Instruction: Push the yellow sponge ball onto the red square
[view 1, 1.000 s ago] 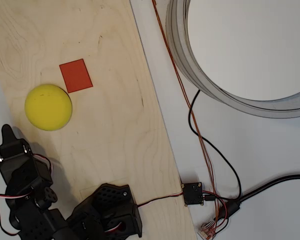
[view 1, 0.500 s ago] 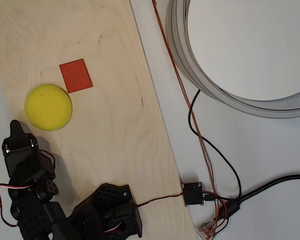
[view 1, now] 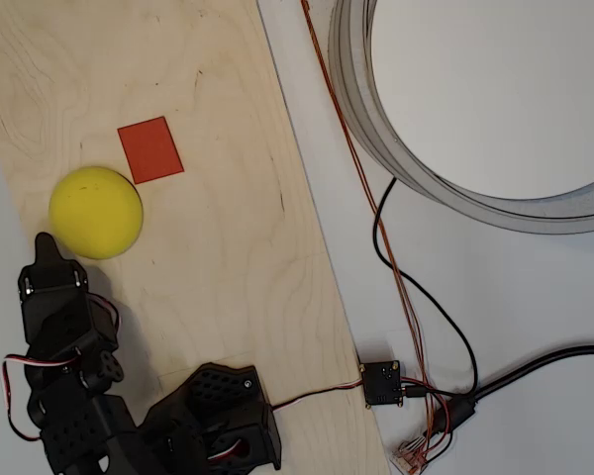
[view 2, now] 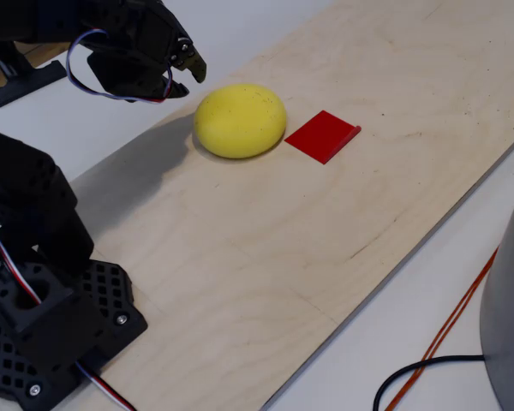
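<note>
One line decides the push: the yellow sponge ball (view 1: pixel 95 212) rests on the plywood board (view 1: pixel 228 257) of the counter with the red square (view 1: pixel 150 149) just beside it, up and to the right in the overhead view, its near corner at the ball's edge. The gripper (view 1: pixel 46 249) sits on the opposite side, below-left and very close; jaws look nearly closed, tips close together. Pushing up-right should carry the ball over the patch.

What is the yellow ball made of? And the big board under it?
The yellow ball looks like soft foam: matte, no shine, with a slightly pitted skin and a squashed shape. The board looks like pale bare plywood: wavy grain lines and small knots show, with hardly any gloss.
</note>
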Robot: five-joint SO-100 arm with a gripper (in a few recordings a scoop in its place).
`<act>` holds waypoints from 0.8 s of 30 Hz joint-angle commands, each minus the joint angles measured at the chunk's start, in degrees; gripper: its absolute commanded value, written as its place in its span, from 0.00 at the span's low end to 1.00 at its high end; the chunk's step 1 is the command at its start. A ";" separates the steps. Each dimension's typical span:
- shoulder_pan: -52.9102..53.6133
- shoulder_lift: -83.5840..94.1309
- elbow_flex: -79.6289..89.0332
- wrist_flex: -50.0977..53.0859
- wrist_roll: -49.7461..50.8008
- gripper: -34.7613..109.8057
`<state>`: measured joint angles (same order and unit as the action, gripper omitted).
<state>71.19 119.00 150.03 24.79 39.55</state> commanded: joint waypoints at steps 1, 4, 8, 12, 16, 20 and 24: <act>0.26 -0.09 0.62 -1.85 1.76 0.28; 0.18 -1.76 0.62 -4.57 2.11 0.28; 0.09 -4.66 0.97 -8.96 2.72 0.28; 0.09 -6.33 0.26 -10.37 3.08 0.28; 0.70 -6.94 -0.18 -10.46 3.08 0.28; 1.67 -6.86 -0.09 -10.63 2.90 0.28; 3.34 -6.77 0.35 -12.13 2.11 0.28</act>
<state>72.69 111.97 150.47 13.71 41.40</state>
